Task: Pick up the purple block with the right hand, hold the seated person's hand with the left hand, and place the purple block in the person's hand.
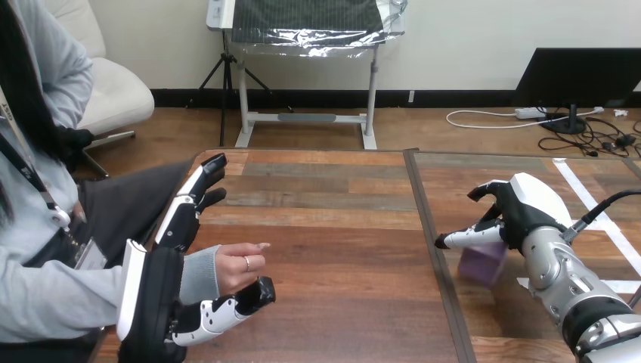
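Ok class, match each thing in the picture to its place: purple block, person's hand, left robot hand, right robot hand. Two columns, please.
1 purple block
2 person's hand
3 left robot hand
4 right robot hand

a at the table's left edge, thumb under the person's hand
b just above the purple block
c lying on the table's right half
d between a robot thumb and fingers

Pairs: 1-c, 2-d, 3-a, 4-b
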`<state>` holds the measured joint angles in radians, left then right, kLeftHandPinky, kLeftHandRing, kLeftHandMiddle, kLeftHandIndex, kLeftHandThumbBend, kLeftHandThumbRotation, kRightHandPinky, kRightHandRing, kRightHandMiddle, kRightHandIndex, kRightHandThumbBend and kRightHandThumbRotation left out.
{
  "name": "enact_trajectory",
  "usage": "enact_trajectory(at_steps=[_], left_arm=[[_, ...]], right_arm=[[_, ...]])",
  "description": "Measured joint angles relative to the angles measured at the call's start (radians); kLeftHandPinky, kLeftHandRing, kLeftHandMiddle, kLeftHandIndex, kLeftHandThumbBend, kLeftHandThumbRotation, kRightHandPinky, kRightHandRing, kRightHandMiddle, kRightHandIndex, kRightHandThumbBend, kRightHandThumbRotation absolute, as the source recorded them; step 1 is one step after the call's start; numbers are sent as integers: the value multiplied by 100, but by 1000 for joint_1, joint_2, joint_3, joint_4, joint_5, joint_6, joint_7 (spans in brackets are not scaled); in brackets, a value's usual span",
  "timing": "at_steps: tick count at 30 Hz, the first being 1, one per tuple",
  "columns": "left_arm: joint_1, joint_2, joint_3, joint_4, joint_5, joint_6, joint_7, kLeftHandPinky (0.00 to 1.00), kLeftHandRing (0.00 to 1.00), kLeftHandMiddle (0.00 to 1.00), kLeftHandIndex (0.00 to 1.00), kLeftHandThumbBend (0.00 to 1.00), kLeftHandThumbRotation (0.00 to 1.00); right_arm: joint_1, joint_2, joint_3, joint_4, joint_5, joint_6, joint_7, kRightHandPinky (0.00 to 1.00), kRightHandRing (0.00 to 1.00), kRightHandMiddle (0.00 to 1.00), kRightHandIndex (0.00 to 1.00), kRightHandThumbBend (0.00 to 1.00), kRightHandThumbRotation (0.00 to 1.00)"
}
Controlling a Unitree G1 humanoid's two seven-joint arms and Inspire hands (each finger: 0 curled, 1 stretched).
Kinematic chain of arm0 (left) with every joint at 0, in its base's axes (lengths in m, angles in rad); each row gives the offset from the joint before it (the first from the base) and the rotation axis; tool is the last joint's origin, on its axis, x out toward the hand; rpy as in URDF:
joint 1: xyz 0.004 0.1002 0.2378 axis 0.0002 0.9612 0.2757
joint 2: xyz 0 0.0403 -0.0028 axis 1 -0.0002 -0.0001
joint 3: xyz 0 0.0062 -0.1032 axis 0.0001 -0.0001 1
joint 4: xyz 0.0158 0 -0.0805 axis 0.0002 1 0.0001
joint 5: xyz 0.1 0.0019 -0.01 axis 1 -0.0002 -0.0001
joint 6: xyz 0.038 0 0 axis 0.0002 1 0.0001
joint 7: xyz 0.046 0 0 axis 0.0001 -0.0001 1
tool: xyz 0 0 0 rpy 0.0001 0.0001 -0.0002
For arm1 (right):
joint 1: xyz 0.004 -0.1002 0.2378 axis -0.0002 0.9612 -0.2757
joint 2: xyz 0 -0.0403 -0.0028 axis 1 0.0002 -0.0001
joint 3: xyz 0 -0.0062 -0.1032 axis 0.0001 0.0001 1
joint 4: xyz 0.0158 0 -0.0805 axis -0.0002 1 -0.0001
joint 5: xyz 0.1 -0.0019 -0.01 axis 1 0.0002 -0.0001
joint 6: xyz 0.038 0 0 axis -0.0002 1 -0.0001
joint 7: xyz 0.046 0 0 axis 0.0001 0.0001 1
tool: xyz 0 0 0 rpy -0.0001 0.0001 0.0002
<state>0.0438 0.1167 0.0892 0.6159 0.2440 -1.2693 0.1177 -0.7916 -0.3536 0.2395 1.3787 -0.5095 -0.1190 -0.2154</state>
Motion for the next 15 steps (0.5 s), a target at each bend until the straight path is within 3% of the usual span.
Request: enact_trajectory(at_steps=[4,15], left_arm=[[0,0,0,0,-7,0,-7,83,90,91,89,100,67],[0,1,-4,0,-27,0,-27,84,91,91,89,100,66]], right_arm=[[0,0,-1,0,1,1,3,25,31,38,82,100,32],[0,0,-4,0,5,4,12,20,25,35,82,100,34]])
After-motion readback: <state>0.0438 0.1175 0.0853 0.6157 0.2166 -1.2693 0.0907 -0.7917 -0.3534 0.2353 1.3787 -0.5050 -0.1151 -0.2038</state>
